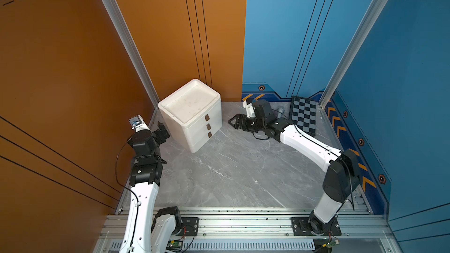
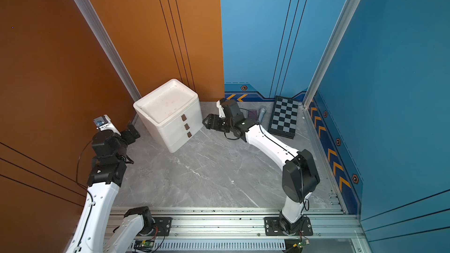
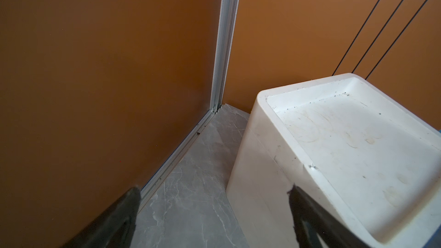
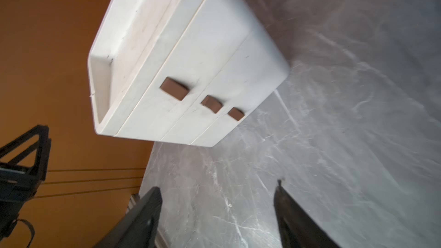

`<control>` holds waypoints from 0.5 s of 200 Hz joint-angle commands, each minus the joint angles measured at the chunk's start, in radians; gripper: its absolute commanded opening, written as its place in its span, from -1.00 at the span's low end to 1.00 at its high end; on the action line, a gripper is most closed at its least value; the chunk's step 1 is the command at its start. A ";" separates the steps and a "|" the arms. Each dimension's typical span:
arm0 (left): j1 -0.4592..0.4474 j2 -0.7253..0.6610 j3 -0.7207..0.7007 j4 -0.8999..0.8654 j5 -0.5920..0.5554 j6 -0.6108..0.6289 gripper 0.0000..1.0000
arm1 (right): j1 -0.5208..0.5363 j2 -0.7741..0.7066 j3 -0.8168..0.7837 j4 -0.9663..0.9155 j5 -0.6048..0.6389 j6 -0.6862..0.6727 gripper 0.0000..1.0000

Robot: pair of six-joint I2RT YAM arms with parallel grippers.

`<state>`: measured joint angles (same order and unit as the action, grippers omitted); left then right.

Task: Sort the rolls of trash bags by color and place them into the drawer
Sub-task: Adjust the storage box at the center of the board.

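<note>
No rolls of trash bags show in any view. The drawer (image 1: 192, 131) (image 2: 168, 132) is a white cabinet standing in the back corner by the orange wall. Its three drawers are pushed in, each with a brown tab, and its recessed top is bare. My left gripper (image 1: 163, 130) (image 3: 214, 188) is open beside the cabinet's left wall (image 3: 262, 163), with only floor between its fingers. My right gripper (image 1: 231, 120) (image 4: 217, 185) is open and empty. It hovers well above the floor, just right of the cabinet's front (image 4: 214, 44).
A black-and-grey chequered board (image 1: 304, 115) (image 2: 285, 118) leans in the back right corner. A grey stick (image 2: 262, 113) and a small purple cube (image 2: 253, 113) lie beside it, behind my right arm. Orange and blue walls close in the marble floor.
</note>
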<state>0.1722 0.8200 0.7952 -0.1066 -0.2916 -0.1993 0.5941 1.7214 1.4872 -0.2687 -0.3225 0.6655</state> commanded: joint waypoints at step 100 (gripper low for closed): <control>-0.020 0.174 -0.338 0.468 0.187 0.110 0.96 | -0.449 -0.687 -0.784 0.265 0.648 -0.510 1.00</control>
<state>0.1623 0.9565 0.5182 0.2081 -0.1543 -0.1184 0.2607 1.1316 0.9119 -0.2058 0.2352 0.1787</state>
